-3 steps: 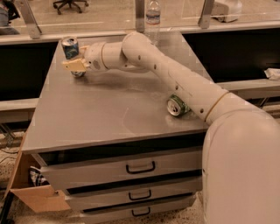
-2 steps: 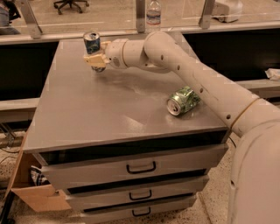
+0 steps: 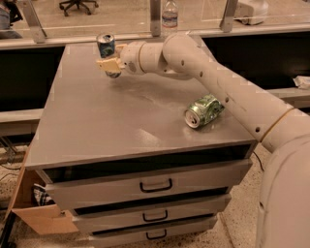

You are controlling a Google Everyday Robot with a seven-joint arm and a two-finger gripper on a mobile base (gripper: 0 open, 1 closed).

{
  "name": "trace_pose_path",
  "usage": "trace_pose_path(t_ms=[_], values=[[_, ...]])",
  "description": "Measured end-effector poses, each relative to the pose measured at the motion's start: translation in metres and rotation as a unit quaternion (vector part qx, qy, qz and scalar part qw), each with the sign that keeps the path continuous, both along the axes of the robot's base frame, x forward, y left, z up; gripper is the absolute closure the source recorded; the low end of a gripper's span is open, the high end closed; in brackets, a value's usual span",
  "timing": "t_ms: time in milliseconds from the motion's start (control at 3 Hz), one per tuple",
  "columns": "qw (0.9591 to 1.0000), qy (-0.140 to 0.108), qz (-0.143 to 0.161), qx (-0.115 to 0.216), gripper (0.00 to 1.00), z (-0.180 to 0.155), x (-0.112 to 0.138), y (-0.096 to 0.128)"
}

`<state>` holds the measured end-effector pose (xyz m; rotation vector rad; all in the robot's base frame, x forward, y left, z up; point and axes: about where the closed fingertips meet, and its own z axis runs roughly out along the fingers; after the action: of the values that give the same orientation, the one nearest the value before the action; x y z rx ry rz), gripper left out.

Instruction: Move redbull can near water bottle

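The redbull can (image 3: 106, 49), slim and blue and silver with a silver top, is upright at the far left of the grey cabinet top (image 3: 116, 116), just off the surface. My gripper (image 3: 110, 64) reaches in from the right and is shut on the can's lower half, with a tan finger (image 3: 107, 63) across its front. The water bottle (image 3: 169, 14), clear with a pale label band, stands at the far edge, right of the can and behind my arm. Its cap is cut off by the top of the view.
A wider green patterned can (image 3: 204, 111) lies on its side at the right of the top, next to my forearm. Drawers with black handles (image 3: 155, 185) are below. A cardboard box (image 3: 34, 213) sits on the floor at left. A rail runs behind the cabinet.
My gripper has carried the redbull can to the right and farther back along the cabinet top, closer to the water bottle. The green can has not moved.
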<state>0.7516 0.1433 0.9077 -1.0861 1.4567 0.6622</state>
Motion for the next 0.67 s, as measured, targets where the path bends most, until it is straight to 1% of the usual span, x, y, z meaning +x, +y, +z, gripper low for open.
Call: trace_pose_path(t_ms=[333, 667], values=[[0.9979, -0.028, -0.054, -0.025, 1.00, 0.026, 0.022, -0.047], [0.9900, -0.056, -0.118, -0.053, 1.00, 0.052, 0.054, -0.109]])
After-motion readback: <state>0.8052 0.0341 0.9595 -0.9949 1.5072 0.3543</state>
